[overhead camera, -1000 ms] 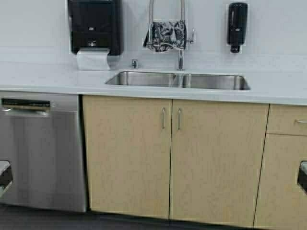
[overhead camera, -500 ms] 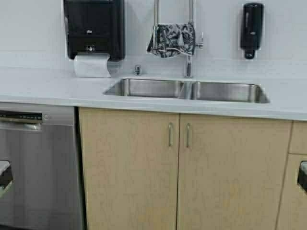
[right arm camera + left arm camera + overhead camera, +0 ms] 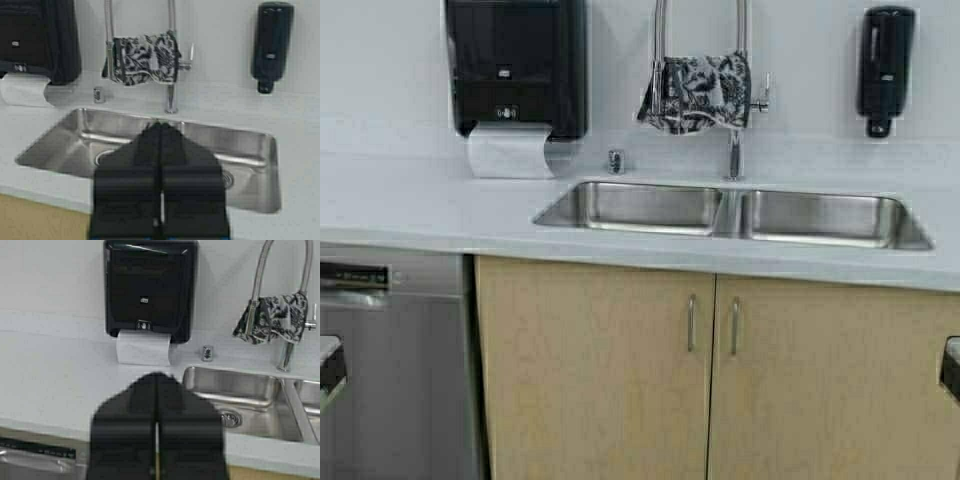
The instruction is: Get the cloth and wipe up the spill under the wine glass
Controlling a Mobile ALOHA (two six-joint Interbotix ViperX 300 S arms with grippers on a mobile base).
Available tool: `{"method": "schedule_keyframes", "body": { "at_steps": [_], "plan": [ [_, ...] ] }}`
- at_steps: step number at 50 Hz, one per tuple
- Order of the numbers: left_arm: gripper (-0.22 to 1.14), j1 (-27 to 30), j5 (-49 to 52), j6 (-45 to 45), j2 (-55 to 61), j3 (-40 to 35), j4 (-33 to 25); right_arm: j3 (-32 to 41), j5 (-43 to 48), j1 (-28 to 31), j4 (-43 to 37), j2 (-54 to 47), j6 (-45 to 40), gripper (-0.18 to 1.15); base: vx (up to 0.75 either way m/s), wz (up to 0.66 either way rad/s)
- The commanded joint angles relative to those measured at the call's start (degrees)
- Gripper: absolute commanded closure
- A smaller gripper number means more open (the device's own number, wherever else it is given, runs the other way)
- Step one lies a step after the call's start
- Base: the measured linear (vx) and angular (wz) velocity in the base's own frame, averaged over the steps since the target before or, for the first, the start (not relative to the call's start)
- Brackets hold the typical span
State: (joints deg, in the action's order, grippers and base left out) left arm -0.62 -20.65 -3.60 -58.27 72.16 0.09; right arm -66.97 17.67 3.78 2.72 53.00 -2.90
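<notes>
The cloth [image 3: 697, 92], white-grey with a dark floral pattern, hangs over the tall arched faucet [image 3: 734, 140] behind the double sink [image 3: 730, 210]. It also shows in the left wrist view [image 3: 274, 317] and in the right wrist view [image 3: 143, 57]. The wine glass and the spill are out of view. My left gripper [image 3: 157, 377] is shut and empty, held back before the counter's front edge, pointing at the paper towel dispenser. My right gripper [image 3: 161, 125] is shut and empty, before the sink, pointing at the faucet. Both stay well short of the cloth.
A black paper towel dispenser [image 3: 513, 65] with white paper [image 3: 507, 152] hangs on the wall left of the sink. A black soap dispenser [image 3: 883, 68] hangs on the right. Wooden cabinet doors [image 3: 710, 380] and a steel dishwasher [image 3: 395, 370] stand under the white counter [image 3: 420, 210].
The robot has driven forward toward the counter: sink, faucet and cloth look larger and lower in the high view. Both grippers stay shut.
</notes>
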Motion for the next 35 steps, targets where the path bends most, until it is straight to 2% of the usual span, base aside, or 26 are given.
{"method": "schedule_keyframes", "body": {
  "at_steps": [1,12,23,35],
  "plan": [
    [0.89,0.1,-0.4,-0.1,0.3,-0.6,0.1,1.1,0.5,0.3,0.0,-0.2,-0.1,0.92,0.36,0.01],
    [0.89,0.1,-0.4,-0.1,0.2,-0.5,0.0,1.6,0.5,3.0,0.8,-0.2,0.2,0.92,0.35,0.02],
    [0.89,0.1,1.1,-0.4,-3.6,1.0,0.1,6.4,-2.7,7.9,3.6,-1.7,0.1,0.92,0.34,-0.02],
    [0.89,0.1,5.4,0.0,-10.6,2.3,0.1,12.7,-3.2,14.4,3.9,-12.7,0.3,0.92,0.32,-0.07]
  ]
}}
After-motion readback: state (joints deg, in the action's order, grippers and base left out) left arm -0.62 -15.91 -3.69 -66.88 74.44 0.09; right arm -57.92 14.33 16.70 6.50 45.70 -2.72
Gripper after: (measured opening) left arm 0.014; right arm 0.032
